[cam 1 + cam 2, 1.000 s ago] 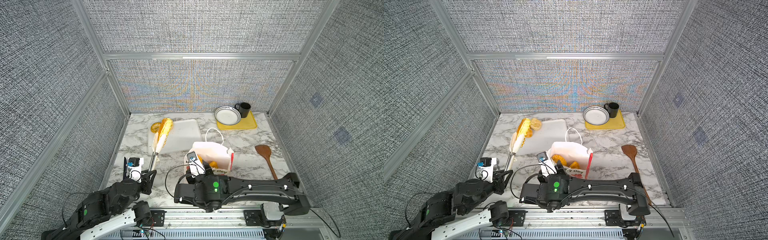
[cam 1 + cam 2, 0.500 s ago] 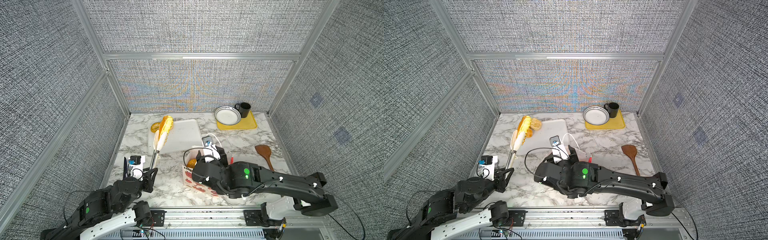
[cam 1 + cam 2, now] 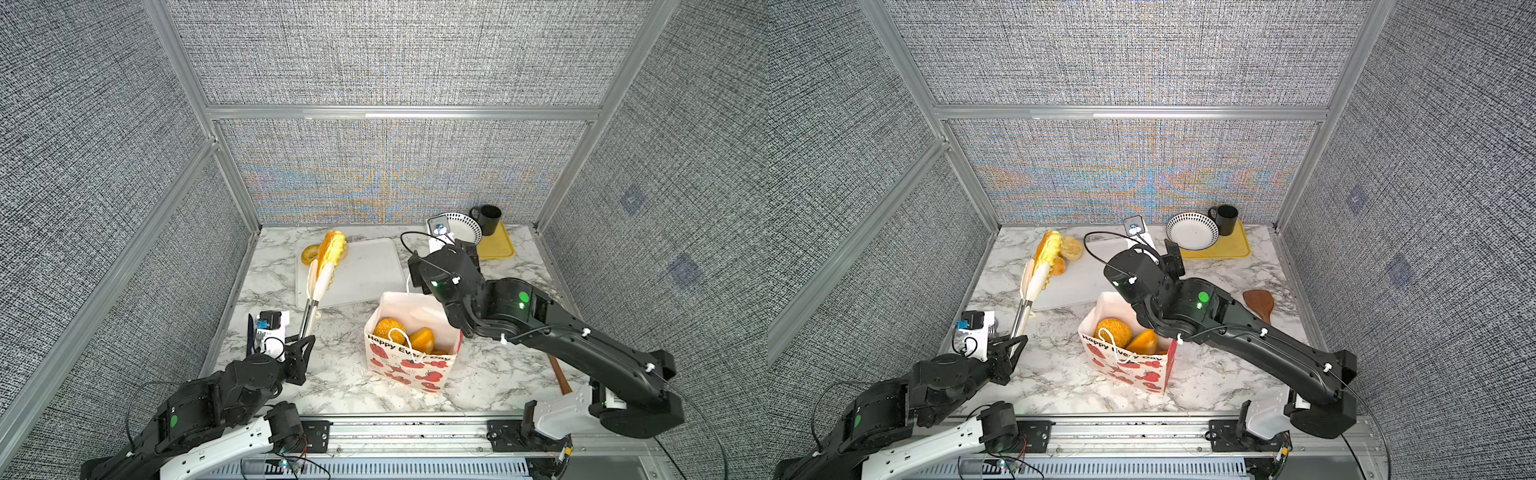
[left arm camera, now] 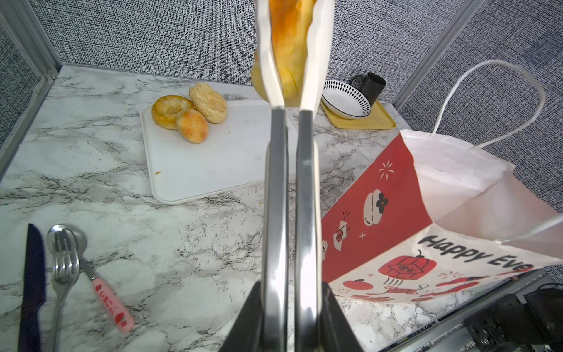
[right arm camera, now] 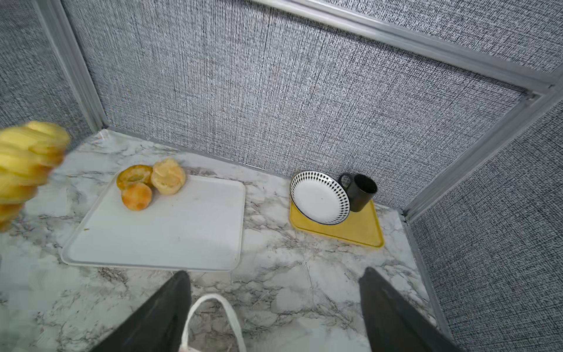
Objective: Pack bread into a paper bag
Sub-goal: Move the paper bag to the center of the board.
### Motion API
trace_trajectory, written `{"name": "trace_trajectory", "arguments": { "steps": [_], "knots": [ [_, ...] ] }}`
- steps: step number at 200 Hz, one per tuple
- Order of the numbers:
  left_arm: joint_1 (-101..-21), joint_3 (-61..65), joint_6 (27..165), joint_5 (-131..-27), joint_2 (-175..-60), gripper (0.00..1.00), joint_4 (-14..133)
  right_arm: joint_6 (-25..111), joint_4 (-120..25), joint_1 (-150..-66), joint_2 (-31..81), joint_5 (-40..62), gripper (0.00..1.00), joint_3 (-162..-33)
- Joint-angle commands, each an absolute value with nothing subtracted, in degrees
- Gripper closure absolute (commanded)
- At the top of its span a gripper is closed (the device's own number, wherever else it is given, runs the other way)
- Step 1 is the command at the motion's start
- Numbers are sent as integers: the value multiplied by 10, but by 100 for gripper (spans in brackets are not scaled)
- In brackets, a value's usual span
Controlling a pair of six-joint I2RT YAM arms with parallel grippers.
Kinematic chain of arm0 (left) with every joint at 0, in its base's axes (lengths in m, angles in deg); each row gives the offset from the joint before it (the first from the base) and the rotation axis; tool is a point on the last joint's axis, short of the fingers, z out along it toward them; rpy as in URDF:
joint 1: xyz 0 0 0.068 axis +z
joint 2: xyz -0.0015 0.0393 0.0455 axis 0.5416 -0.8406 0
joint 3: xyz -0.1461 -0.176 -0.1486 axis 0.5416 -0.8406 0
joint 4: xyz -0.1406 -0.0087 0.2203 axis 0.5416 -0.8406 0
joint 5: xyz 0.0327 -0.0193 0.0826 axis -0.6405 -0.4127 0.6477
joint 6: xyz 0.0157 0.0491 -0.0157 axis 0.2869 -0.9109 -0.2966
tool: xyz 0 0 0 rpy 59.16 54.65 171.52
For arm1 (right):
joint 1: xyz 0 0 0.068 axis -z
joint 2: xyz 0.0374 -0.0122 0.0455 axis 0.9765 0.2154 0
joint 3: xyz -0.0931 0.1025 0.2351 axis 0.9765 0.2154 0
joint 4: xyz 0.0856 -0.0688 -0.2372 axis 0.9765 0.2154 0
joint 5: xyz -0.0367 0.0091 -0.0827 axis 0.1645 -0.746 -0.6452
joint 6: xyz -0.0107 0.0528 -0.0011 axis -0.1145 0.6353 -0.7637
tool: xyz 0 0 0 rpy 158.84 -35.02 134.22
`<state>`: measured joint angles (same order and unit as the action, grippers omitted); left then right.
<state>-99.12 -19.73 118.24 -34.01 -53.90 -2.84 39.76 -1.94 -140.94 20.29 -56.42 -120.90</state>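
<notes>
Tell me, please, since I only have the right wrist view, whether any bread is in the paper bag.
Observer: Yes, the upright paper bag holds at least a round roll and an orange-brown roll.
Operator: What is the blurred yellow thing at my picture's edge?
Observer: A long loaf, pinched in tongs that the left gripper holds.
Operator: Is anything lying near that arm?
Observer: A knife, a fork and a pink-handled spoon lie on the marble table.
</notes>
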Motion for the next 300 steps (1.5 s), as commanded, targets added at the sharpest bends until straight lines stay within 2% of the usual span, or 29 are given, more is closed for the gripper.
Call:
{"name": "trace_trajectory", "arguments": {
  "steps": [1, 61, 113, 159, 171, 188, 234, 300],
  "knots": [
    [-992, -194, 1181, -323, -534, 98, -12, 384, -36, -1375, 202, -485, 10, -1195],
    [-992, -203, 1184, -317, -526, 98, -12, 394, -44, -1329, 207, -353, 10, -1176],
    [-992, -205, 1184, -308, -523, 98, -17, 409, -48, -1325, 196, -298, 11, -1144],
    [-992, -210, 1185, -306, -523, 98, -14, 429, -57, -1324, 165, -269, 21, -1097],
    [-992, -211, 1185, -305, -522, 98, -14, 432, -63, -1325, 158, -263, 25, -1081],
    [-992, -211, 1185, -305, -522, 98, -14, 434, -68, -1324, 156, -257, 38, -1069],
    [-992, -213, 1186, -304, -521, 98, -14, 436, -71, -1318, 151, -294, 100, -1076],
    [-992, -210, 1186, -313, -529, 98, -13, 459, -86, -1241, 142, -354, 100, -1070]
  ]
}}
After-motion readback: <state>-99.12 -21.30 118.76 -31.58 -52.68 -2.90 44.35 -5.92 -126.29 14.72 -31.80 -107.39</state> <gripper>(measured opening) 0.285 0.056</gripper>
